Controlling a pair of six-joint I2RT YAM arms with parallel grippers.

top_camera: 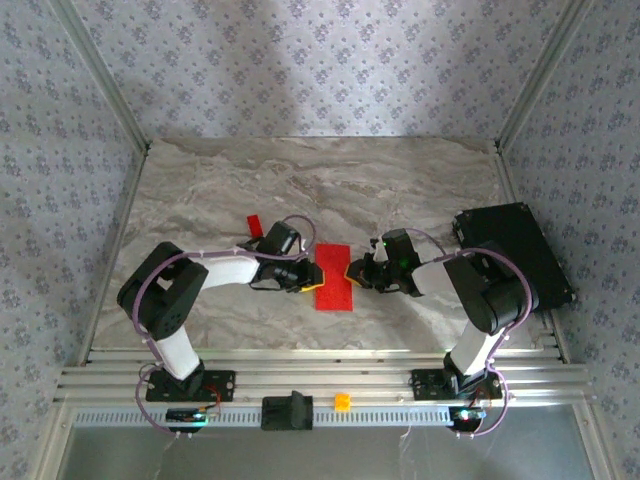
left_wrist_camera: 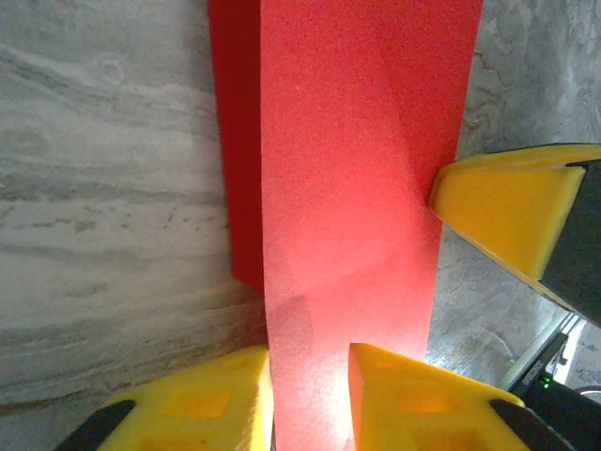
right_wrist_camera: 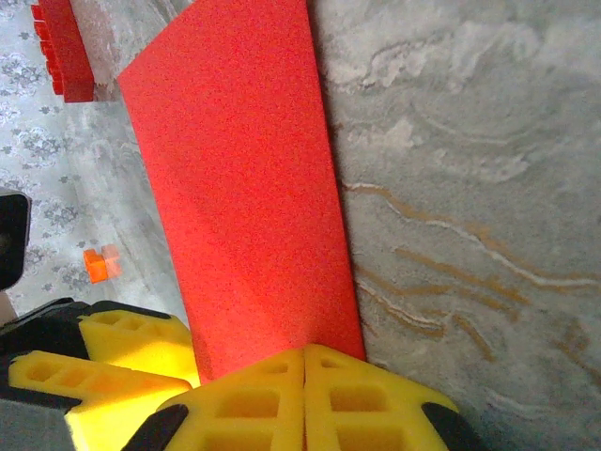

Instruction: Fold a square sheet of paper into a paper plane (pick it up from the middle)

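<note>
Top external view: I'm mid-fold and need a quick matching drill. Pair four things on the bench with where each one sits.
Things:
1. red paper
2. small red block
3. black box
4. orange block

Places:
A. on the front frame, between the arm bases
B. by the right edge of the table
C. middle of the table
D. beyond the paper, to its left

Pairs: 1-C, 2-D, 3-B, 4-A

The marbled table (top_camera: pixel 400 190) bears the red paper (top_camera: pixel 333 278) and a small red block (top_camera: pixel 253 224).
</note>
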